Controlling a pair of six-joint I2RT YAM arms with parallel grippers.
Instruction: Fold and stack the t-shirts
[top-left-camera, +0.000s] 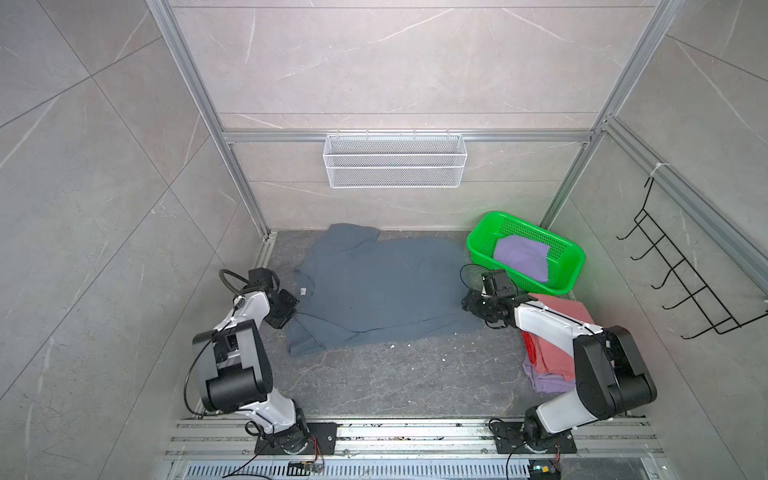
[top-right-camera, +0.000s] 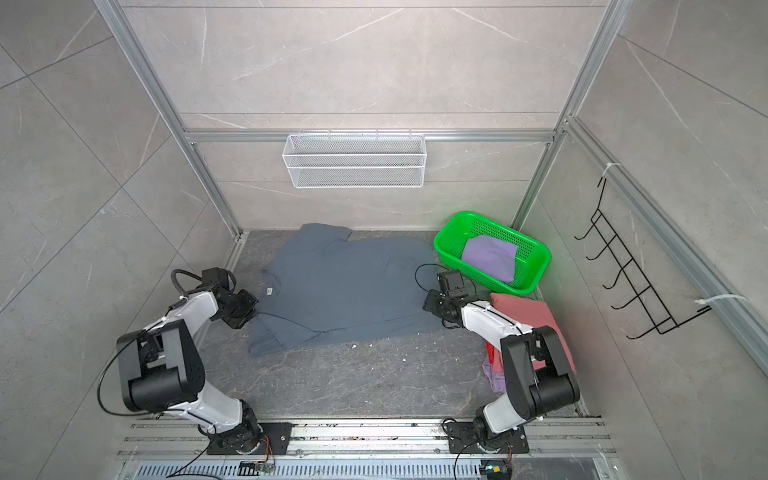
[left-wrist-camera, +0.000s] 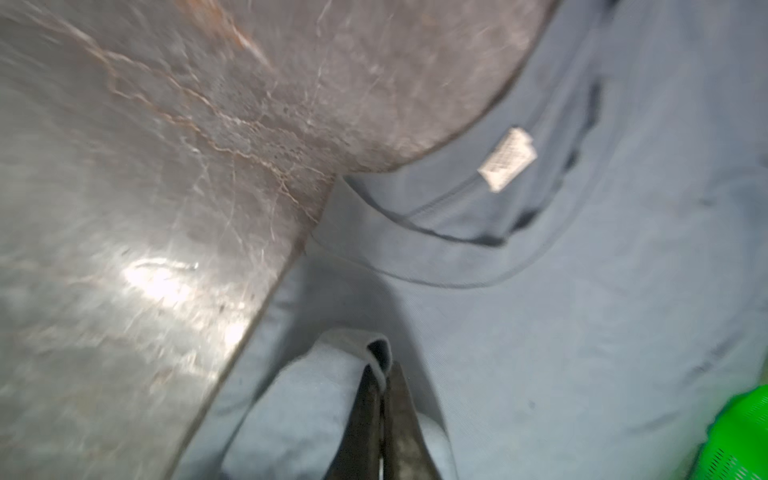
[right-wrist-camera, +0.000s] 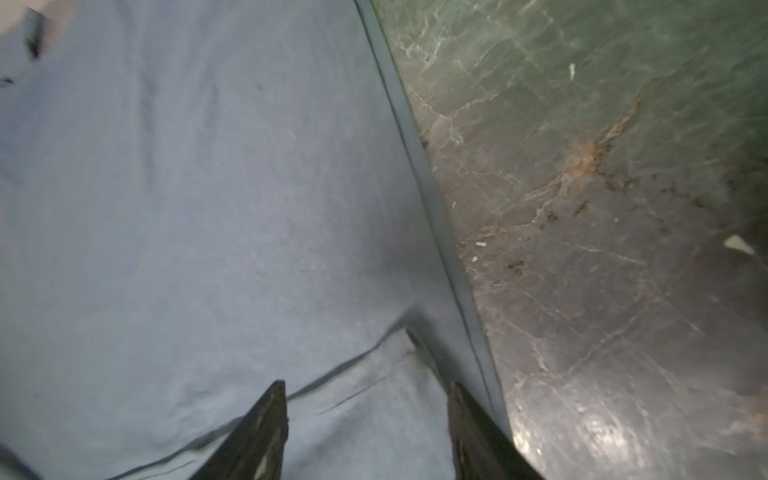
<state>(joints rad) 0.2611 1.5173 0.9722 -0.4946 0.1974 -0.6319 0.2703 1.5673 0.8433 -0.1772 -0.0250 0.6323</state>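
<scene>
Mostly flat, rumpled slate-blue t-shirt (top-left-camera: 374, 291).

Top views: bright, even, diffuse overhead light. Focus is sharp. Shadows under the arms are soft and short. Frame posts splay outward toward the edges. There is a green glow on the wall beside the green basket (top-left-camera: 532, 235).

Left wrist view: motion blur throughout. A white glare patch sits on the dark tabletop (left-wrist-camera: 162, 278). The neck label (left-wrist-camera: 507, 160) is smeared and unreadable. A soft shadow lies across the blue-grey t-shirt (left-wrist-camera: 540, 332).

Right wrist view: blurred and dimmer. There is a glare spot on the tabletop and a greenish cast in one corner.
</scene>
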